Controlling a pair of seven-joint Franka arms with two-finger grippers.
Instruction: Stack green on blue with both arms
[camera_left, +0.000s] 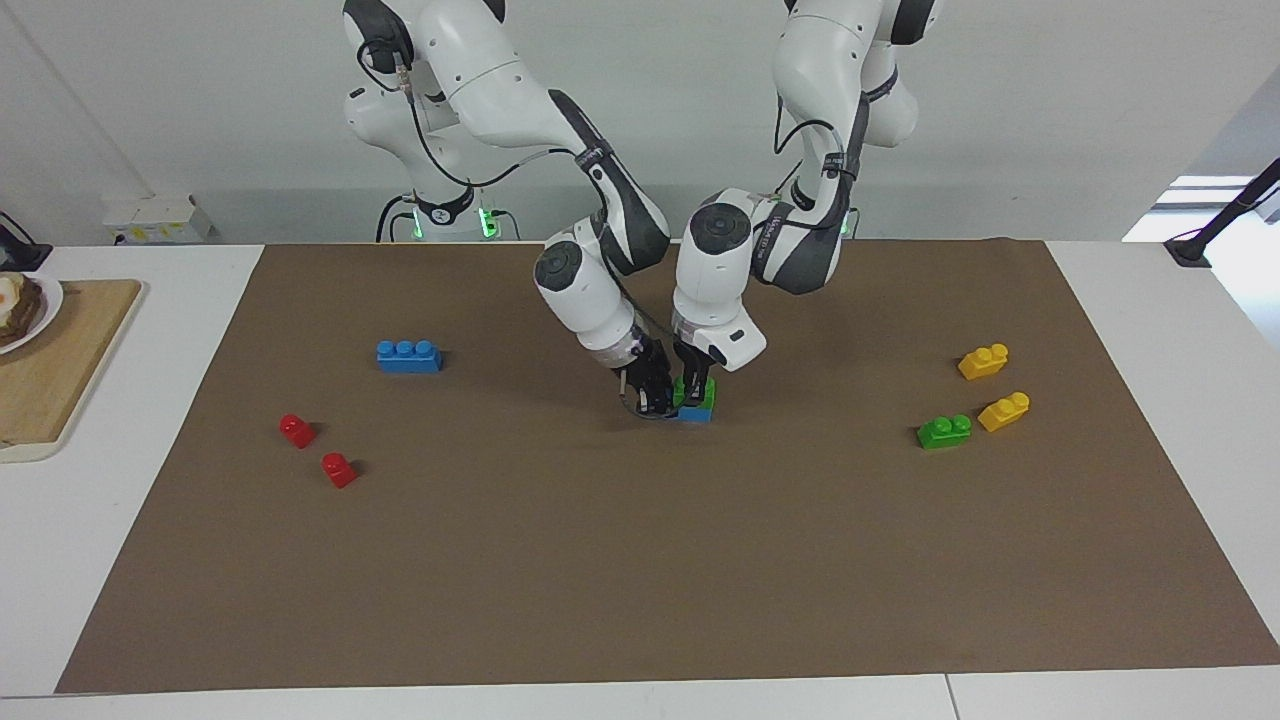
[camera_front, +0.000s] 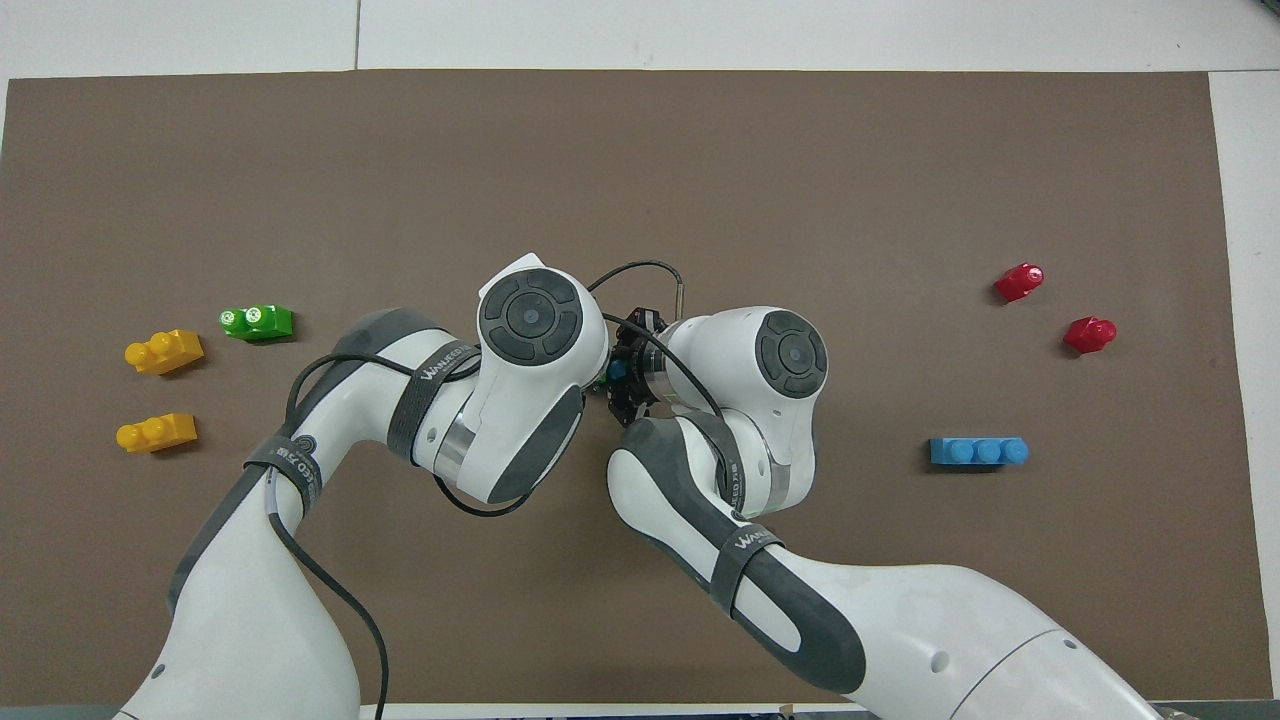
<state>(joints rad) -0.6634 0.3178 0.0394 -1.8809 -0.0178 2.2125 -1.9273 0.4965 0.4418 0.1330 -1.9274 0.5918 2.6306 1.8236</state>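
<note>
In the middle of the brown mat (camera_left: 640, 560) a green brick (camera_left: 702, 392) sits on one end of a blue brick (camera_left: 698, 414). My left gripper (camera_left: 694, 385) comes straight down onto the green brick. My right gripper (camera_left: 648, 402) leans in from the right arm's end and is shut on the blue brick's other end. In the overhead view both wrists cover the stack; only a bit of the blue brick (camera_front: 617, 370) shows between them. A second green brick (camera_left: 944, 431) lies toward the left arm's end, and a second blue brick (camera_left: 408, 356) toward the right arm's end.
Two yellow bricks (camera_left: 983, 361) (camera_left: 1004, 411) lie beside the loose green brick. Two red bricks (camera_left: 296, 430) (camera_left: 339, 469) lie farther from the robots than the loose blue brick. A wooden board (camera_left: 50, 380) with a plate stands off the mat at the right arm's end.
</note>
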